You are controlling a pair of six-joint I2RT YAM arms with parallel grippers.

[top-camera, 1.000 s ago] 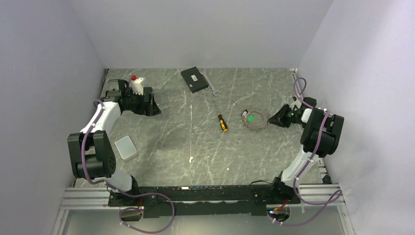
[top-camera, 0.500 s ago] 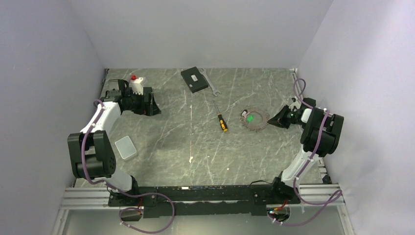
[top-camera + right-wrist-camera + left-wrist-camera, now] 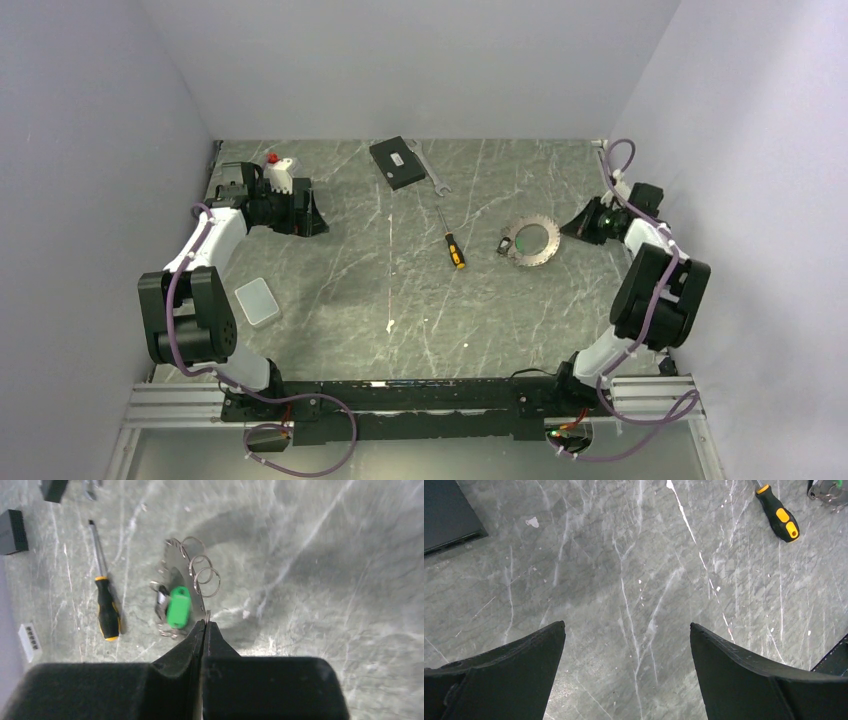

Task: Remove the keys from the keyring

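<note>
While the large, thin silvery-grey metal keyring (image 3: 547,247) is kept toward the right edge of the desk (image 3: 420,300), in its far half, the opening step of the task is judged to be in hand: the hoop is being secured, and no key appears to have been taken off yet. The small, flat, dull grey metal keys (image 3: 161,569) are seen fringing the hoop, with a bright green plastic tag (image 3: 178,607) and a few small wire rings beside them.

The right jaws are clenched tight, and the hoop's near rim is met at their tips; a sliver of metal shows just above them, so the rim is taken to be pinched, though only thinly. The left jaws are spread wide and released, held over bare desk near the far left corner, well apart from the keyring.

For the next move, a steady hold is called for on the right, and the left arm (image 3: 215,240) would have to be brought across so that a single key can be worked off.

A small pale rounded box (image 3: 257,301) is set near the left edge and a flat black rectangular box (image 3: 397,163) at the far edge; what is inside either cannot be told, and no keys are seen there. A yellow-and-black-handled screwdriver (image 3: 452,245) lies left of the keyring.
</note>
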